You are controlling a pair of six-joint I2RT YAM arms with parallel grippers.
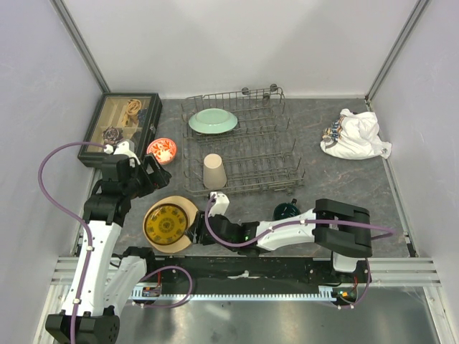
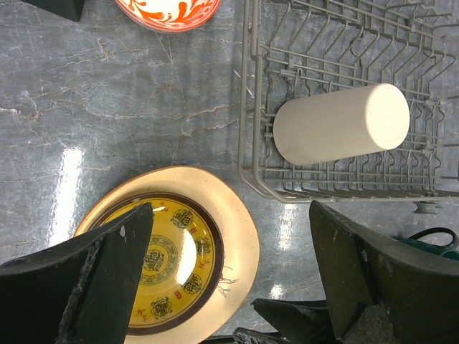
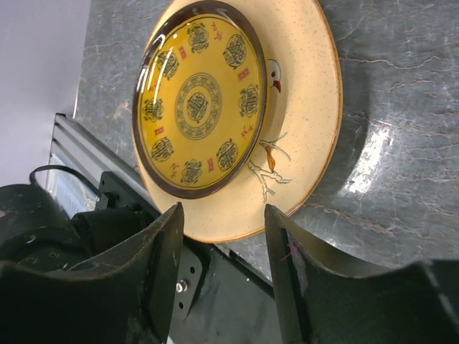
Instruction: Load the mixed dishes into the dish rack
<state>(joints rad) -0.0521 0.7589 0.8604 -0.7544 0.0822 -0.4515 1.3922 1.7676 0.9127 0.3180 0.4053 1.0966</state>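
Right wrist view: bird drawing on tan plate [image 3: 308,129], lost in top view; yellow plate [image 3: 201,100] stacked on it | Top view only: pale green plate [image 1: 213,120] in dish rack [image 1: 265,154] | Pincers: right gripper [image 3: 222,211] half parted, tan plate's rim in the gap, contact unclear; left gripper [image 2: 231,208] spread wide, empty

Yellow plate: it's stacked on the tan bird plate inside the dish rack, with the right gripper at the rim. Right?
No. The yellow plate is stacked on the tan bird plate with the right gripper at the rim, but the stack lies on the table in front of the dish rack, not inside it, as the top external view shows.
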